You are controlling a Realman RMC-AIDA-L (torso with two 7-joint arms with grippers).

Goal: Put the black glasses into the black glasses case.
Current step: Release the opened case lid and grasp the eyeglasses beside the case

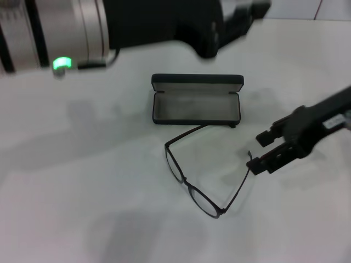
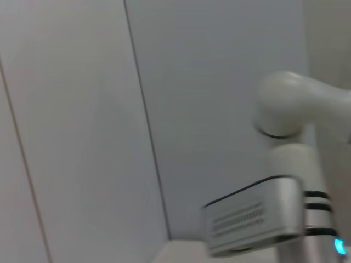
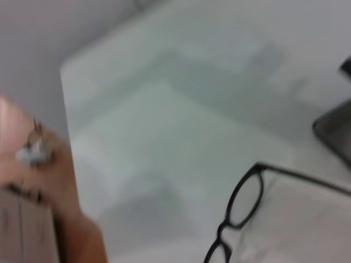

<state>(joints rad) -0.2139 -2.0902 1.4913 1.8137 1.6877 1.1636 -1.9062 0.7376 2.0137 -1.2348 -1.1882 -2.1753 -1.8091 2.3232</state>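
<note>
The black glasses (image 1: pixel 186 183) lie on the white table with both temple arms unfolded, lenses toward me. One temple reaches back to the black glasses case (image 1: pixel 196 107), which lies open behind them with its grey lining showing. My right gripper (image 1: pixel 264 150) is open just right of the glasses. Its lower finger (image 1: pixel 262 164) overlaps the tip of the other temple in the image; I cannot tell whether they touch. The right wrist view shows the glasses' front (image 3: pixel 222 233) and a corner of the case (image 3: pixel 334 131). My left arm (image 1: pixel 208 27) is raised at the back, away from both.
The white table (image 1: pixel 82 181) stretches to the left and front of the glasses. The left arm's silver link with a green light (image 1: pixel 62 63) hangs over the back left. The left wrist view shows only a wall and a robot arm (image 2: pixel 285 164).
</note>
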